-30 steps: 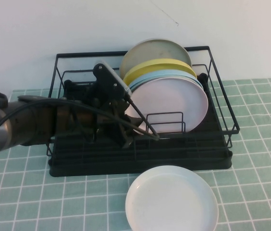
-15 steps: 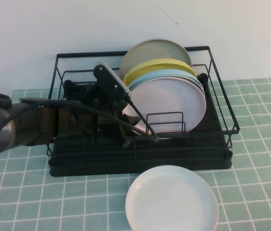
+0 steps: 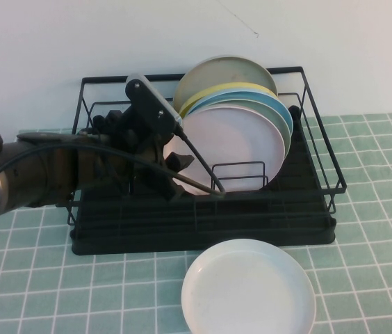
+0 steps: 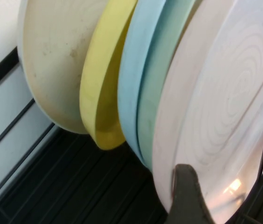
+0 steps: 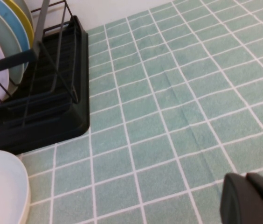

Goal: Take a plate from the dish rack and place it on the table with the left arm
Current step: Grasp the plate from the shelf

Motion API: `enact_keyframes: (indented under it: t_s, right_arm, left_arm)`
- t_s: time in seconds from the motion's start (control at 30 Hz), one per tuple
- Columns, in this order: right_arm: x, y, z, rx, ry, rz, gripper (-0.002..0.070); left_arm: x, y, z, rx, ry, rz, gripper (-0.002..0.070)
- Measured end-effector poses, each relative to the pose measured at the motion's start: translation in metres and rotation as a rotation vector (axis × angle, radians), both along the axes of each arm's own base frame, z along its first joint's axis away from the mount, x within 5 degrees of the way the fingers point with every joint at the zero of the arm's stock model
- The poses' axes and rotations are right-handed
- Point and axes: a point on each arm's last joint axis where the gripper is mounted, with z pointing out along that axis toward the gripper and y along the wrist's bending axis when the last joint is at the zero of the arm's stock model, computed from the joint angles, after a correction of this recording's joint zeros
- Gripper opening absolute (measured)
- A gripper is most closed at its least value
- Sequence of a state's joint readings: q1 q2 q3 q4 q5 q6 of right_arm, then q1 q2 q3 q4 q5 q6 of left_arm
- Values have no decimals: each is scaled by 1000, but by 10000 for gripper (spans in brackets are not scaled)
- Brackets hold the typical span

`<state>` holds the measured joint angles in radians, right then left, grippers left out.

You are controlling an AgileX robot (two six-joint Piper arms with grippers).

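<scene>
The plate [image 3: 232,142] stands on edge in the dish rack [image 3: 307,125], frontmost in a leaning row, and the left gripper [image 3: 182,170] is at its lower left rim, inside the rack. In the left wrist view one dark fingertip [image 4: 187,196] lies against the plate's near face at the lower rim; the other finger is hidden behind the plate, so the gripper seems clamped on the rim, though the pinch itself cannot be seen in full. The plate is round, pale pink with a lilac tinge, matte, with faint concentric rings on its face [image 4: 224,116] and a shallow raised rim. Behind it, touching or nearly so, stand four more plates: a mint-green plate [image 3: 279,115], a light blue plate [image 3: 288,111], a yellow plate [image 3: 217,92] and a cream plate [image 3: 224,73] at the back, making five in the rack. A small wire divider [image 3: 241,174] stands just in front of the pink plate's lower edge. The left arm [image 3: 43,174] reaches in from the left side over the rack's rim, with black cables looping along it. One white plate [image 3: 248,289] lies flat on the table [image 3: 370,264], just in front of the rack. The right gripper [image 5: 252,198] shows only as a dark tip above bare tiles in its own wrist view, well apart from the rack, and its opening cannot be told.
</scene>
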<state>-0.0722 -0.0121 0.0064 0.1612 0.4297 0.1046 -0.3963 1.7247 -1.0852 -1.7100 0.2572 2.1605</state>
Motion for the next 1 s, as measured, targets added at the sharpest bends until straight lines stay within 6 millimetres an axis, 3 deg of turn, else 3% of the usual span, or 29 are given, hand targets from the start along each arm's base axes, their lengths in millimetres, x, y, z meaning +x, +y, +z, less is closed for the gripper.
enact_keyframes:
  t_s: [0.4,0.77,1.0]
  right_arm:
    - [0,0,0,0,0,0,-1]
    - [0,0,0,0,0,0,-1]
    - [0,0,0,0,0,0,-1]
  left_arm:
    - [-8,-10,6,-129,60,-89,394]
    - [-12,-12,7,-121,54,-140,394]
    - [-15,-7,24,-122,0,-106,394]
